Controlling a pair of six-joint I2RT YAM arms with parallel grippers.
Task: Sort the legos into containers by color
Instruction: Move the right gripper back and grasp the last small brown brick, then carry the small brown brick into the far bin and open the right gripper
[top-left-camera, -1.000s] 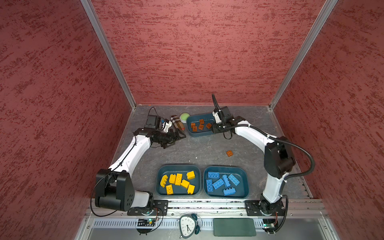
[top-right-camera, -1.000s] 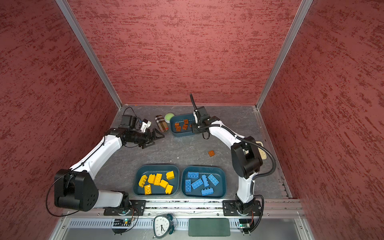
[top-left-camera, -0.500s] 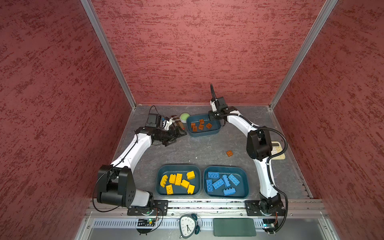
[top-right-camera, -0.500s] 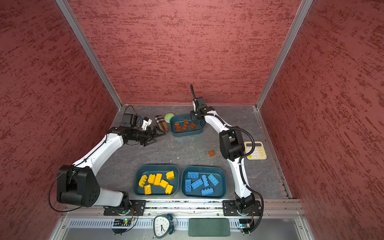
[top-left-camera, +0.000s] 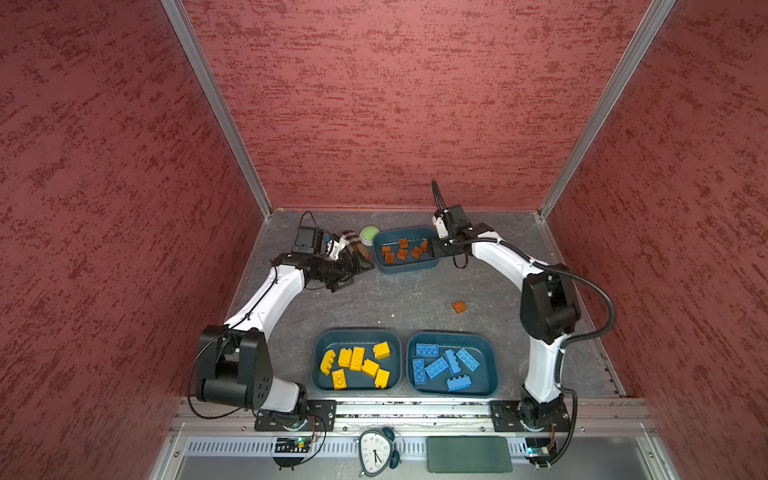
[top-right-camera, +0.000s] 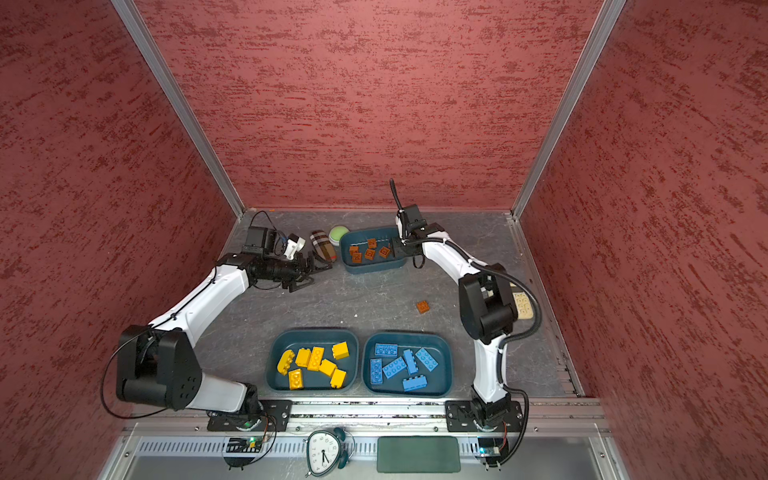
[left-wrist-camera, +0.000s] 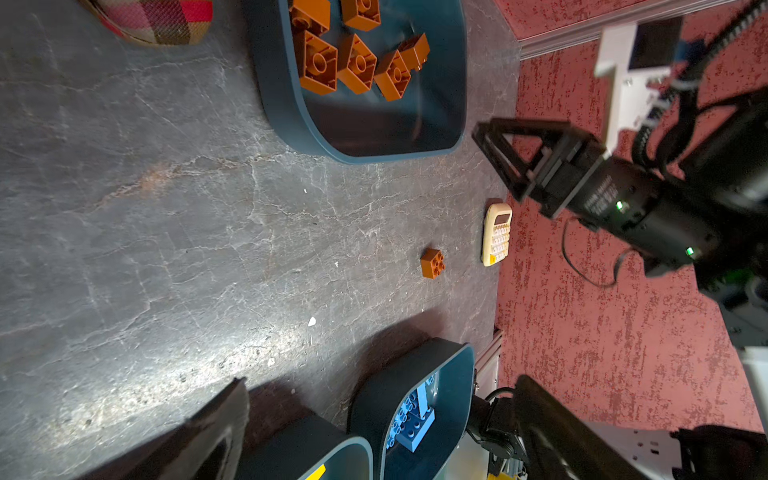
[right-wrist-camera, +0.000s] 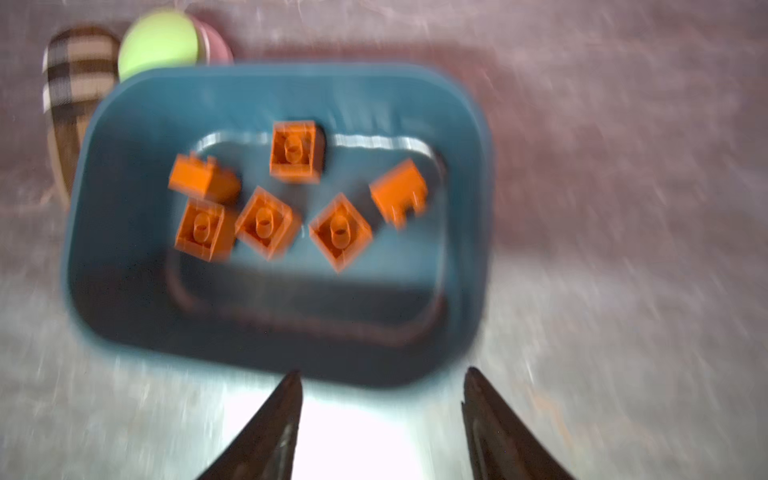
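Since a second ago the right gripper (right-wrist-camera: 382, 372) has let its fingers (right-wrist-camera: 282, 415) part. They now stand a moderate way apart with nothing between them, just off the right-hand end of the far tub (top-left-camera: 405, 268), which sits at the middle of the tabletop's far edge.

No writing can be read. White lettering on the right gripper's body, seen in the left wrist view, is blurred, and the keys of the cream calculator (left-wrist-camera: 496, 235) by the right edge are too small.

The left gripper (top-right-camera: 322, 272) hangs with fingers spread wide and empty beside the plaid case (top-left-camera: 352, 242) toward the far-left corner; whether a fingertip touches the case I cannot tell.

There are three tubs. Six brown bricks (right-wrist-camera: 338, 230) lie in the far tub, four hollow side up and two on their sides. One loose brown brick (top-left-camera: 459, 306) lies on the bare tabletop toward the right edge, well apart from every tub. At the near edge, seven yellow bricks (top-left-camera: 357, 358) fill the left tub (top-left-camera: 357, 337), and six blue bricks (top-left-camera: 436, 368) lie in the right tub (top-left-camera: 488, 353) just beside it. One green-topped puck (top-left-camera: 369, 232) stands between the case and the far tub.
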